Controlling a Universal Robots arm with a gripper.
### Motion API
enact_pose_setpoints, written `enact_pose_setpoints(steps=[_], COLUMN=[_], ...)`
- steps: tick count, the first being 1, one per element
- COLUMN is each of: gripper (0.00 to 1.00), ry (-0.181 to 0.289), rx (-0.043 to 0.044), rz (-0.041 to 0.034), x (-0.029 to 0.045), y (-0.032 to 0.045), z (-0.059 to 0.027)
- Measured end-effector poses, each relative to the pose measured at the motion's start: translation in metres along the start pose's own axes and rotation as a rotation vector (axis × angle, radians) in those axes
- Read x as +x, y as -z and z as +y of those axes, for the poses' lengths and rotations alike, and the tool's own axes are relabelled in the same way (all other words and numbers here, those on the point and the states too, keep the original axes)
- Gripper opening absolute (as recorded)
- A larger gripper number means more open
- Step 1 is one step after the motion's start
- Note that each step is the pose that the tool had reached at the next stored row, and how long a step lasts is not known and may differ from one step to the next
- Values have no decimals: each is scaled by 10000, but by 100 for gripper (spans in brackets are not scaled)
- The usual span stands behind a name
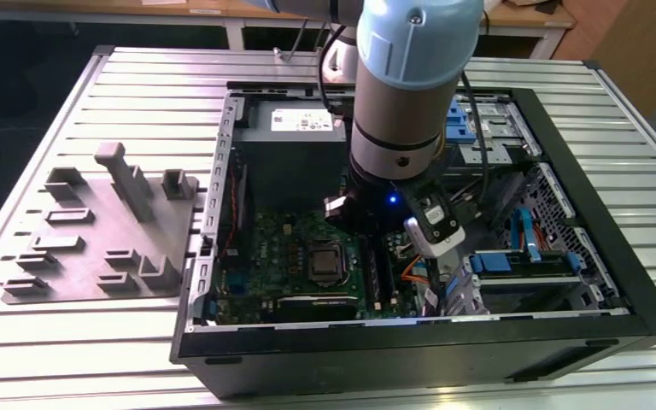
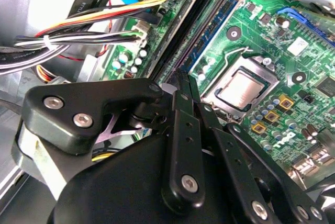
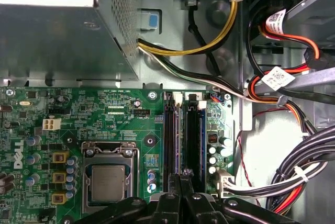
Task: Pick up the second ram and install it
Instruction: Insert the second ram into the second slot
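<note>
The second ram [image 3: 177,130] is down at the memory slots [image 3: 194,130] of the motherboard [image 3: 78,114], seen edge-on as a thin dark strip along one slot. And right on its near end sits the end effector [image 3: 181,178], fingers drawn together. Whether they pinch the stick or only rest on it, I cannot tell.

In the second wrist view the end effector [image 2: 180,80] has its black linkages folded in, tips meeting at the slots [image 2: 175,41]. Just beside it is the processor socket [image 3: 107,182], metal lid catching the light. Beyond the tips lies the green motherboard. On the other side runs a bundle of black, red and white cables [image 3: 293,171].

In the exterior view, the arm [image 1: 402,85] reaches straight down into the open computer case [image 1: 419,350]. Well apart from the end effector, a grey fixture plate [image 1: 100,231] lies on the slatted metal surface [image 1: 78,342].
</note>
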State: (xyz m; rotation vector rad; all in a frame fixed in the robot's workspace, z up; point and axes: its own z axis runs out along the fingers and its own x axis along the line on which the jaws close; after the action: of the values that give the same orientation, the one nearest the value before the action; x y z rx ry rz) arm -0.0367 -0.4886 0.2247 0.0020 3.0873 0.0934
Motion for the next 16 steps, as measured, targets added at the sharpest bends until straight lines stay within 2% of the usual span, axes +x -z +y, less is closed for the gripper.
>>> enact_pose_setpoints(steps=[12,16], gripper=[11,11], ry=[0,0], rx=[1,-1], rz=[0,0], x=[2,0], y=[-35,8], z=[-2,1])
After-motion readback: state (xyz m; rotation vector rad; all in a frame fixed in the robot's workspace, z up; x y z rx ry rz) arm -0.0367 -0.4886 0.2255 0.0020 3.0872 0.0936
